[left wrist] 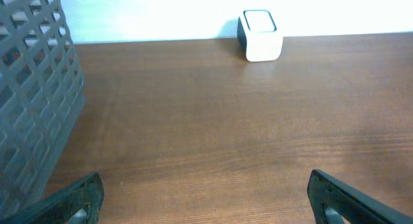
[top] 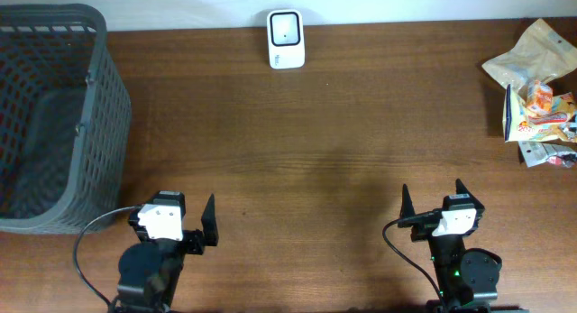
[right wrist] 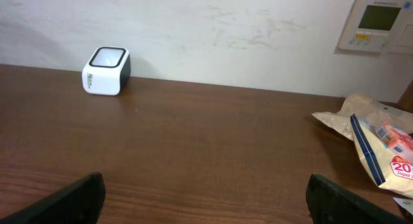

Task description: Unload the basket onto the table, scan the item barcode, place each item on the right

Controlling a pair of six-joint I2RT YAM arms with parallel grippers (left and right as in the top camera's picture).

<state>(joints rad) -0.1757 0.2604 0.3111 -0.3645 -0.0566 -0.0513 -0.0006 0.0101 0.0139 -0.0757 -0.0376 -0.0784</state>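
Observation:
A white barcode scanner (top: 287, 38) stands at the table's far edge, its window facing up; it also shows in the left wrist view as the scanner (left wrist: 260, 35) and in the right wrist view as the scanner (right wrist: 106, 71). The items are a small pile of snack packets (top: 539, 92) at the far right, a tan one over a white and orange one (right wrist: 377, 143). My left gripper (top: 185, 209) (left wrist: 205, 185) hovers open near the front edge, nothing between its fingers. My right gripper (top: 434, 197) (right wrist: 206, 185) is open and empty too, well short of the packets.
A tall grey mesh basket (top: 50, 124) (left wrist: 32, 88) fills the left end of the table, close to my left arm. A pale wall runs behind the table, with a control panel (right wrist: 377, 24) on it at the right.

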